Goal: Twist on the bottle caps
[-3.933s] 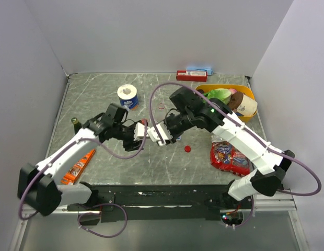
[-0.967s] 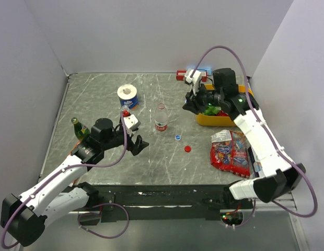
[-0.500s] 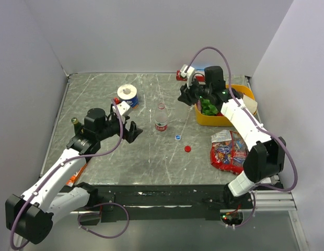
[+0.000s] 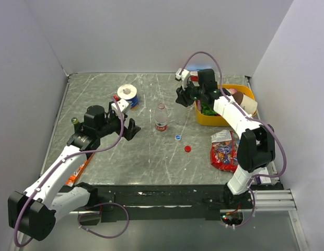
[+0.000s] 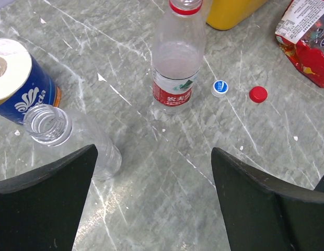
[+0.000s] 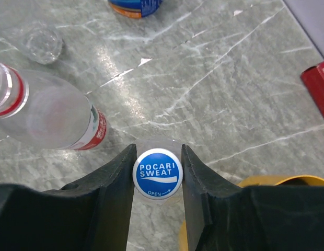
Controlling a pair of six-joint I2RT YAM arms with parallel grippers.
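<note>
While right tool (image 6: 158,161) clamps blue cap (image 6: 157,174), everything beneath hidden

Left wrist view:
- Tall clear plastic bottle with a red label band (image 5: 175,68): mouth cut off at the upper edge.
- Blue-wrapped white roll (image 5: 18,86): cut at the left edge.
- Yellow plastic bin (image 5: 230,10) and red crinkly snack bag (image 5: 308,42): cut at the top and right.
- Small open clear bottle (image 5: 62,133): lower side partly behind the left fingers (image 5: 47,204).

Right wrist view:
- Blue round cap printed POCARI SWEAT (image 6: 158,173) sits between the right fingers (image 6: 107,198). What lies under it is hidden, save a clear rim.
- Red flat box (image 6: 319,86): cut at the right edge.

Top view:
- Small green bottle (image 4: 74,121) near the surface's left edge: half behind the left arm (image 4: 62,162).
- Orange packet (image 4: 74,177): likewise.
- Cap too small to make out.
</note>
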